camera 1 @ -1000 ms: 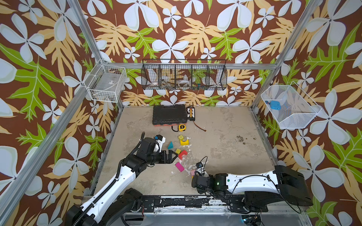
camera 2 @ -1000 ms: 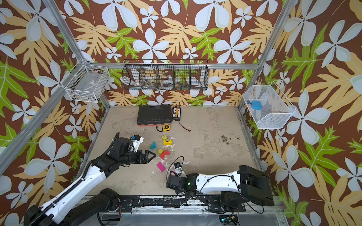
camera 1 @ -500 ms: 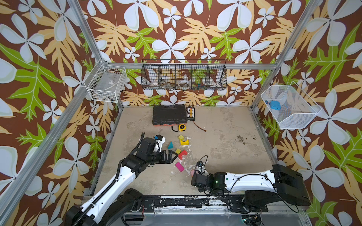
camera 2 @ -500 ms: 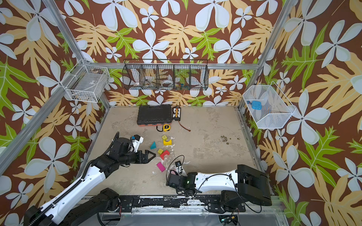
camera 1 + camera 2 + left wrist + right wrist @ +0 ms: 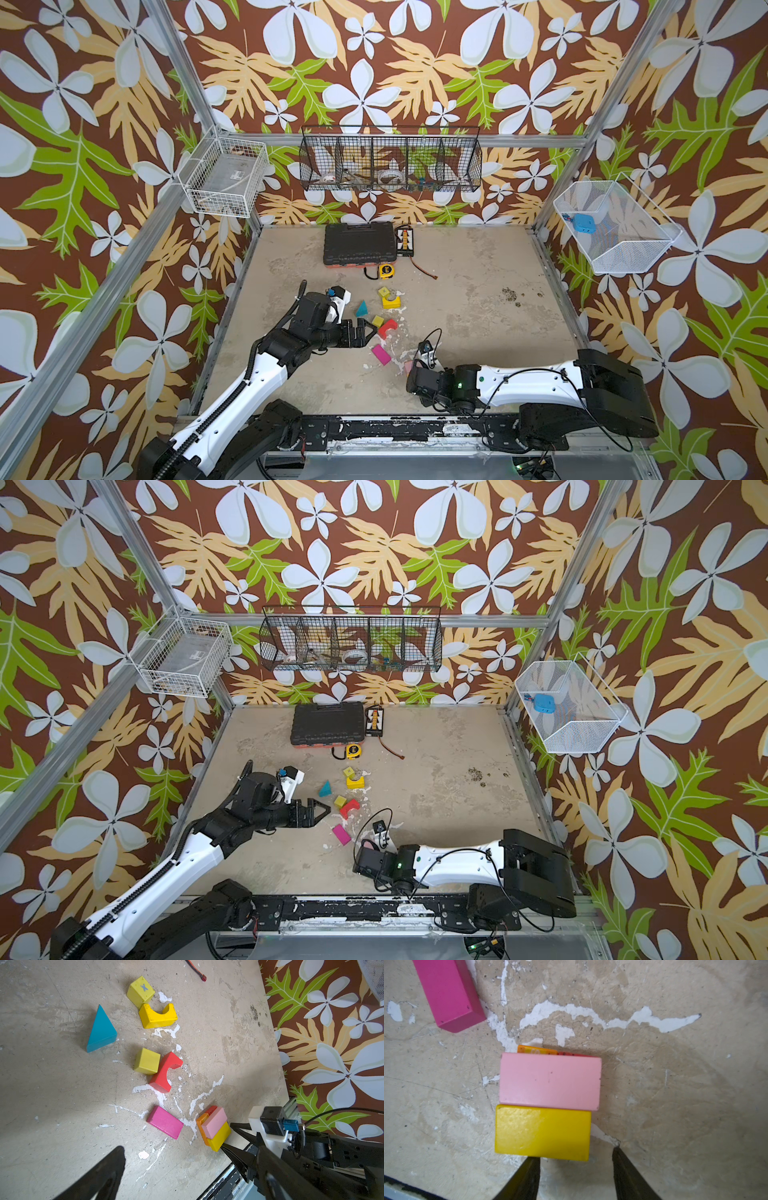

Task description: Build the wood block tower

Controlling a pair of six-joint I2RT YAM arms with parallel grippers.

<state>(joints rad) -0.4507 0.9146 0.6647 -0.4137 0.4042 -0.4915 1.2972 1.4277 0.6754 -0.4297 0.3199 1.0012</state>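
The tower [image 5: 214,1122] is a low stack near the table's front edge. A pink brick [image 5: 550,1081] and a yellow brick [image 5: 543,1132] lie side by side on an orange block [image 5: 536,1050] and a red block [image 5: 571,1054]. My right gripper [image 5: 574,1154] stands open just in front of the yellow brick, one fingertip at its edge, nothing between the fingers. A magenta brick [image 5: 165,1122] lies beside the stack. Farther off lie a red arch [image 5: 166,1072], a yellow cube [image 5: 147,1061], a yellow arch [image 5: 158,1016], a marked yellow cube [image 5: 141,991] and a teal wedge [image 5: 361,308]. My left gripper [image 5: 368,330] hovers wide open and empty beside the red arch.
A black case [image 5: 359,245], a yellow tape measure [image 5: 386,271], a small board [image 5: 405,239] and a red wire [image 5: 424,270] lie at the back. Wire baskets [image 5: 390,162] hang on the walls. The black front rail [image 5: 374,428] runs just in front of the right wrist.
My right arm has crept slightly to the left toward the stack, its fingers a touch narrower. The left arm and the blocks have not moved.
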